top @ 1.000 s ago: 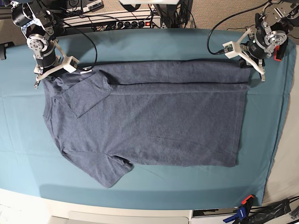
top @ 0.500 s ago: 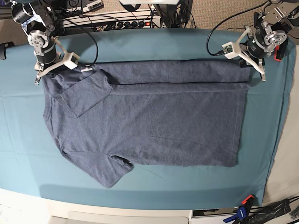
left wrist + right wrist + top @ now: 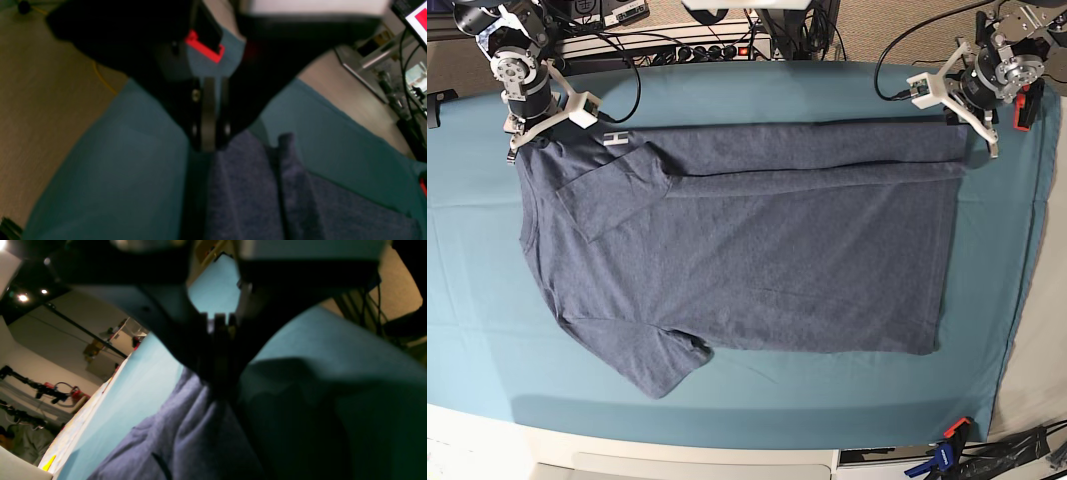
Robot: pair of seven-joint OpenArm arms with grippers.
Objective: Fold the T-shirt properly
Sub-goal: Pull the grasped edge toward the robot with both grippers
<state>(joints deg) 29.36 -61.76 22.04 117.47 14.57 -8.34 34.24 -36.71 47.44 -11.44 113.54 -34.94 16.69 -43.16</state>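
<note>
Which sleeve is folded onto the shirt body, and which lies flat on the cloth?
The sleeve by the right gripper is folded onto the T-shirt; the near-edge sleeve lies spread flat on the cloth.

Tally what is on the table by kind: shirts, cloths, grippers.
T-shirt: 1
Table cloth: 1
Grippers: 2, the left gripper and the right gripper, each shut on the T-shirt's far edge
Total: 4

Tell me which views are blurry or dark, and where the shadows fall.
Base view: sharp and evenly lit, faint shadow under the T-shirt. Left wrist view: soft focus, the left pincer a black blur. Right wrist view: dim, the right pincer silhouetted, casting shadow on the teal cloth.
</note>
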